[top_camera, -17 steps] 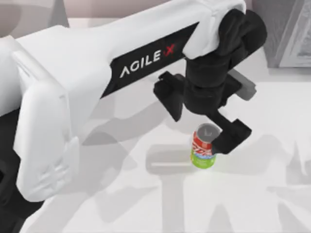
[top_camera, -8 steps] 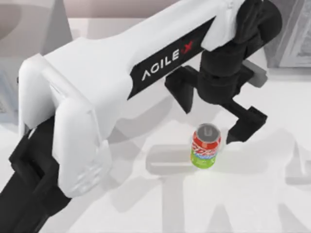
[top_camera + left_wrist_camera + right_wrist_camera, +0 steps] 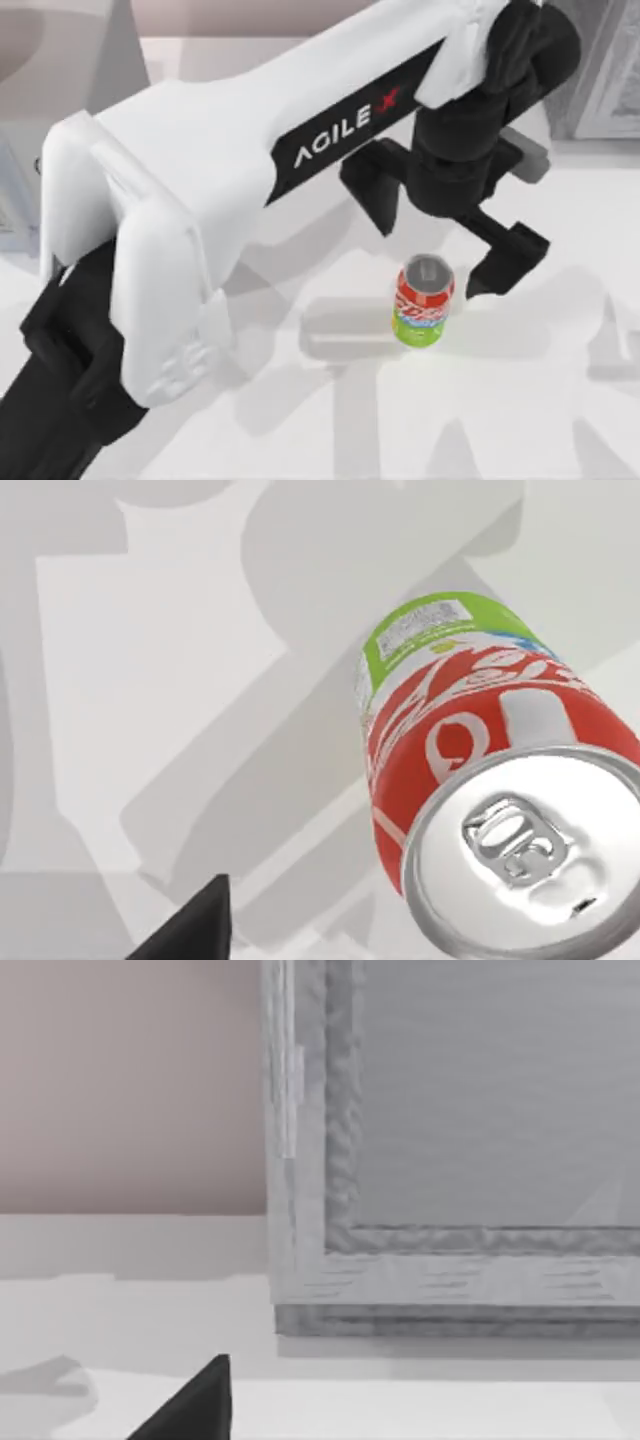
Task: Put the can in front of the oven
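While my left gripper [image 3: 470,255] hangs over the white table [image 3: 540,420] with its jaws spread and nothing between them, the can [image 3: 424,300] stands upright on its own just below and a little to the left of it, apart from the one dark finger [image 3: 510,262] I can make out on its right. From my left wrist the can [image 3: 470,770] looks close and steeply foreshortened, silver top nearest, green end on the table, so its long axis runs straight up toward the tool. My left arm is plainly the nearer one. My right arm is parked off at the right; its wrist looks at the grey oven [image 3: 450,1160] front, with one dark fingertip [image 3: 195,1405] at the edge, and I cannot tell whether that gripper is spread or closed. The oven [image 3: 600,70] sits beyond my left gripper toward the far right corner, well away from the can, so I judge the can is not yet in front of it. The surface is flat, bare and shadow-streaked, with free room all around the can for lifting my tool straight away
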Tool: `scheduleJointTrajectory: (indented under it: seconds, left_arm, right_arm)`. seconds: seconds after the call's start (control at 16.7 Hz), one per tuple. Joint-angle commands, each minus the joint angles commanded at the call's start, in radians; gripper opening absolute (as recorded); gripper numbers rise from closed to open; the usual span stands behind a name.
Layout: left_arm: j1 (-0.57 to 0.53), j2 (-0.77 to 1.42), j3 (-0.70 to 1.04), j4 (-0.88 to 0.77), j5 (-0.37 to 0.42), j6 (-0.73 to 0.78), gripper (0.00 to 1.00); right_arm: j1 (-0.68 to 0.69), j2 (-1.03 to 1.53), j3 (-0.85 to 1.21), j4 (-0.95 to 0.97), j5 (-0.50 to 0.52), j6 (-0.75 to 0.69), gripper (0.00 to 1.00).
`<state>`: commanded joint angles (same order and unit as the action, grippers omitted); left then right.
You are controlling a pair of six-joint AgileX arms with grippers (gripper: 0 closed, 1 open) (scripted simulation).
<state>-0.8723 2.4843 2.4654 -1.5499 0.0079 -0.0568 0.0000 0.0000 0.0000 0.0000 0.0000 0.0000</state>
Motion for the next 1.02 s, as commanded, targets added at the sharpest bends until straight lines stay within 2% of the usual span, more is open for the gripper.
scheduleJointTrajectory:
  seconds: [0.48,0.78,1.02]
  left_arm:
    - [-0.003,-0.034,-0.273,0.235,-0.001,-0.001,1.00]
    - [-0.003,-0.036,-0.295,0.256,-0.001,-0.001,1.00]
    - [-0.003,-0.036,-0.295,0.256,-0.001,-0.001,0.70]
  right_arm:
    - [0.000,0.000,0.000,0.000,0.000,0.000,1.00]
    - [0.000,0.000,0.000,0.000,0.000,0.000,1.00]
    - [0.000,0.000,0.000,0.000,0.000,0.000,1.00]
